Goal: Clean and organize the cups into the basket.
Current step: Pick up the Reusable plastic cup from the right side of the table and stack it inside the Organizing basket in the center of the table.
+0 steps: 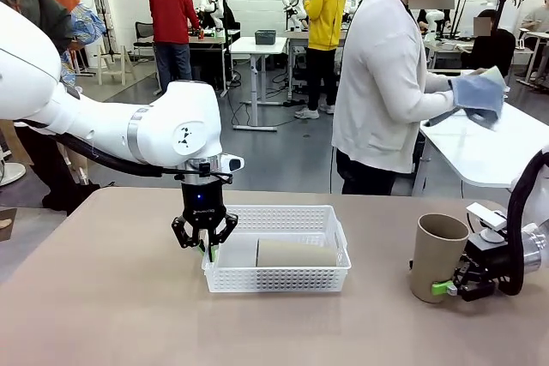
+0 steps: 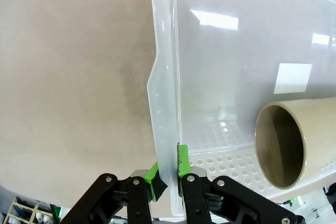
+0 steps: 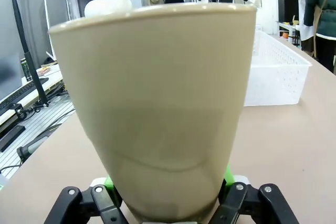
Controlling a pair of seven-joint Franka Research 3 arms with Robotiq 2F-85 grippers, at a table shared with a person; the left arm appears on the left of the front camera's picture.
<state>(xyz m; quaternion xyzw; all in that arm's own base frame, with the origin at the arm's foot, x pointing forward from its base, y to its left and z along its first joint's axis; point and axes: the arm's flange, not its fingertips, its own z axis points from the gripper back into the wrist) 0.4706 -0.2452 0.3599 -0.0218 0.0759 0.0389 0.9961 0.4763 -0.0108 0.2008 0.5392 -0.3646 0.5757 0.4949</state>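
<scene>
Left gripper pinches the basket wall; right gripper straddles the base of a cup off to the basket's right.

Left gripper (image 1: 206,249) (image 2: 168,176) points down at the basket's near-left corner, green pads pressed together on the thin white wall of the basket (image 1: 279,280) (image 2: 164,77), one pad inside, one outside. Lying tan cup (image 1: 296,253) (image 2: 294,145) is on its side inside the basket, on the floor, mouth towards the pinched wall. Right gripper (image 1: 446,289) (image 3: 168,195) is well right of the basket, fingers on either side of the foot of the upright tan cup (image 1: 437,255) (image 3: 157,103). Pads sit right at the sides; they are clamped on it. That cup stands mouth up on the surface (image 1: 103,297), apart from the basket (image 3: 273,66). Beyond the basket, a person (image 1: 382,83) holds a blue-grey cloth (image 1: 479,96).
</scene>
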